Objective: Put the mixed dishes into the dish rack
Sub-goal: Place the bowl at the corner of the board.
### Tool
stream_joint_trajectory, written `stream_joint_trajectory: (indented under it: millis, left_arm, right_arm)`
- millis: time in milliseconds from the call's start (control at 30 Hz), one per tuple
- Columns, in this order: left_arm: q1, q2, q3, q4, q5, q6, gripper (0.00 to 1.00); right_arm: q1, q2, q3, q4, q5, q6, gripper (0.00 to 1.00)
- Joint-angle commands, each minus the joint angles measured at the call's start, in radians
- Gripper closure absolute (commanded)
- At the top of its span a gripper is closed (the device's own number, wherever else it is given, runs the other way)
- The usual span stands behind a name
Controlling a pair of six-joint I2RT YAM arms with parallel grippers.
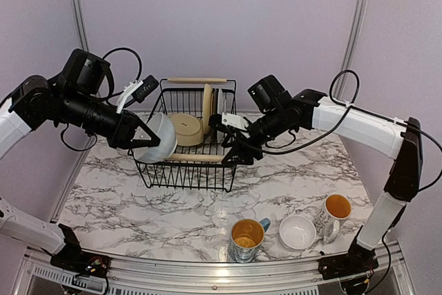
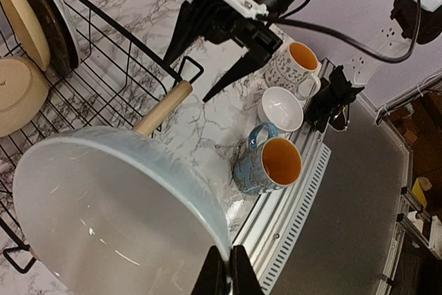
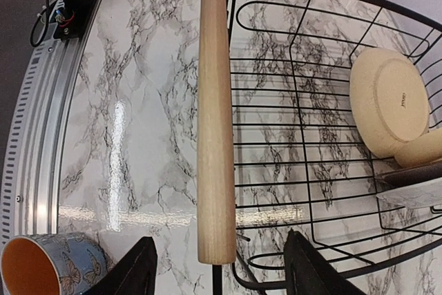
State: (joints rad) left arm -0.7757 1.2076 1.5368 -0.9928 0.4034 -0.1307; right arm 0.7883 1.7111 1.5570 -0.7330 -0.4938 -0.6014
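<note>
Blue mug [image 1: 246, 238] is stood nearest; a pale bowl [image 2: 103, 219] is pinched by left fingers [image 2: 242, 278]; right fingers [image 3: 135, 271] are spread astride the handle [image 3: 215, 115] of the dish rack [image 1: 183, 174].

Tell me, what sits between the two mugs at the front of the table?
A small white bowl, upright, sits between the blue mug and the white patterned mug; the top view shows it.

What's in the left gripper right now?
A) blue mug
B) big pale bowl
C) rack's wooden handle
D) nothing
B: the left gripper is shut on the rim of the big pale bowl, while the blue mug stands free on the table.
</note>
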Motion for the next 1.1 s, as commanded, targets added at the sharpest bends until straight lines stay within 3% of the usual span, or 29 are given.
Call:
stream_joint_trajectory:
  millis: [0, 267, 433, 667, 1067]
  left_arm:
    - [-0.139, 0.025, -0.044, -0.108, -0.098, -0.008, 1.00]
    - [-0.404, 0.188, -0.140, -0.144, -0.219, -0.057, 1.00]
    - [-0.568, 0.365, -0.135, -0.137, -0.409, -0.059, 1.00]
    - [-0.641, 0.496, -0.144, 0.001, -0.464, -0.080, 1.00]
    - [-0.658, 0.601, -0.159, 0.042, -0.550, -0.097, 0.95]
  right_arm:
    - [0.006, -0.054, 0.001, -0.016, 0.013, 0.009, 0.39]
    - [0.006, -0.142, -0.062, -0.020, 0.070, 0.003, 0.39]
    - [-0.021, -0.202, -0.115, 0.001, 0.106, 0.000, 0.39]
    - [-0.100, -0.238, -0.162, 0.014, 0.078, 0.011, 0.39]
    - [-0.118, -0.270, -0.214, 0.044, 0.067, 0.020, 0.39]
